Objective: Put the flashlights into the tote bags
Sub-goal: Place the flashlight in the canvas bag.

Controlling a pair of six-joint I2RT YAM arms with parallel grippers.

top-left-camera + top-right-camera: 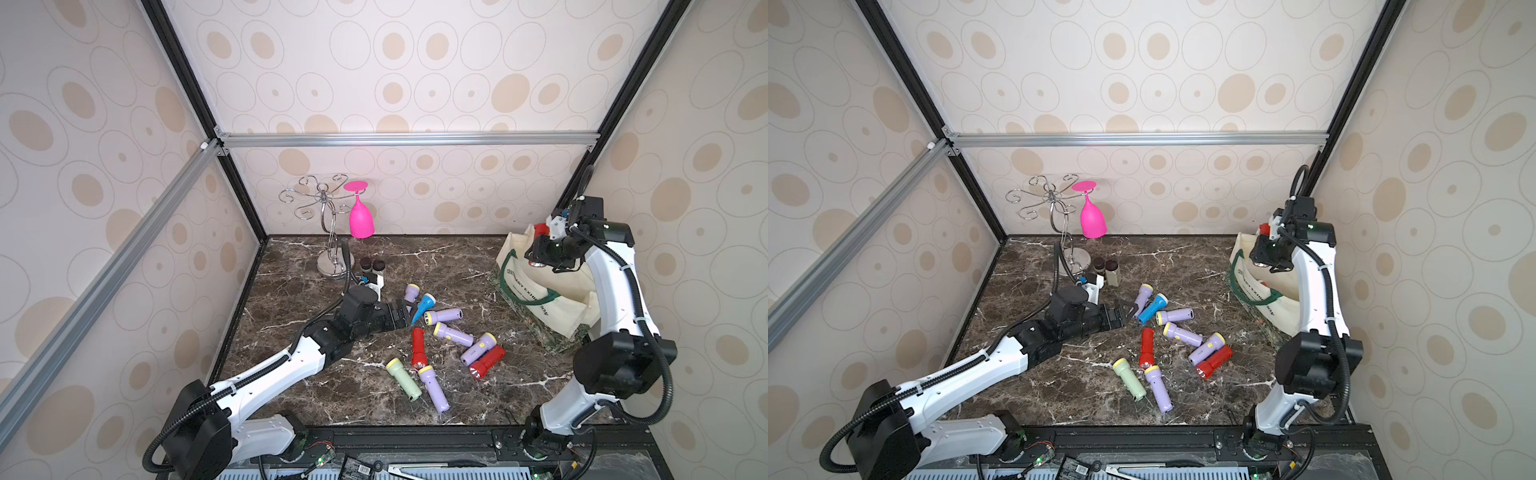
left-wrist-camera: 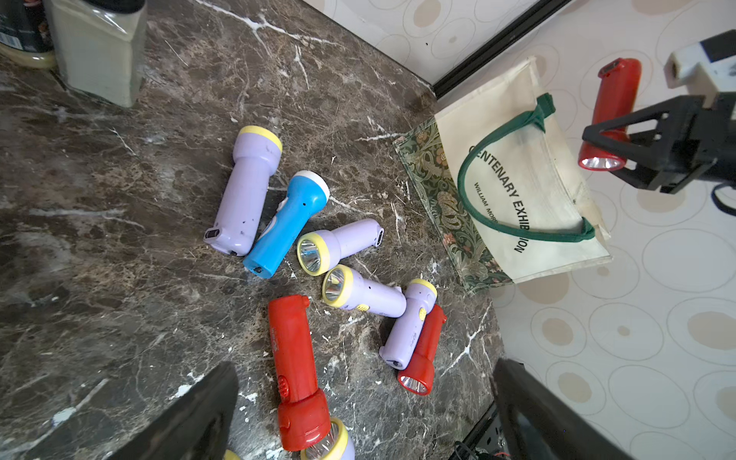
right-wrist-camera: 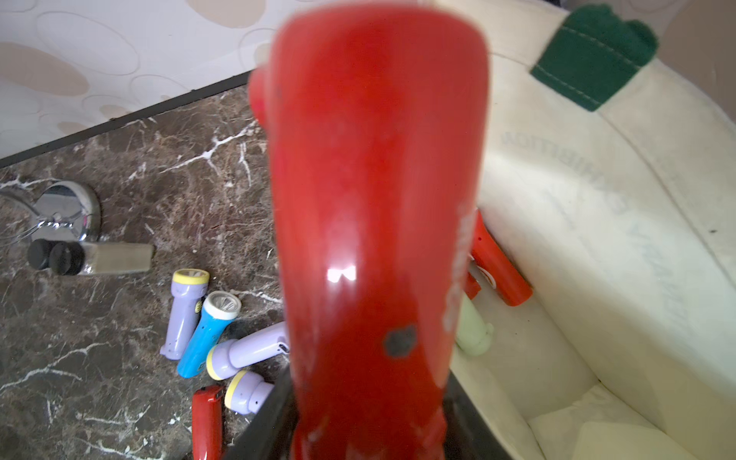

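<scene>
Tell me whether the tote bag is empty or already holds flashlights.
Not empty. The right wrist view looks into the tote bag: a red flashlight and a pale green flashlight lie inside.

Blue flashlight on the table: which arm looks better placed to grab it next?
Left. The left arm has its jaws open right beside the blue flashlight, while the right arm is across the table, its jaws shut on a red flashlight above the tote bag.
</scene>
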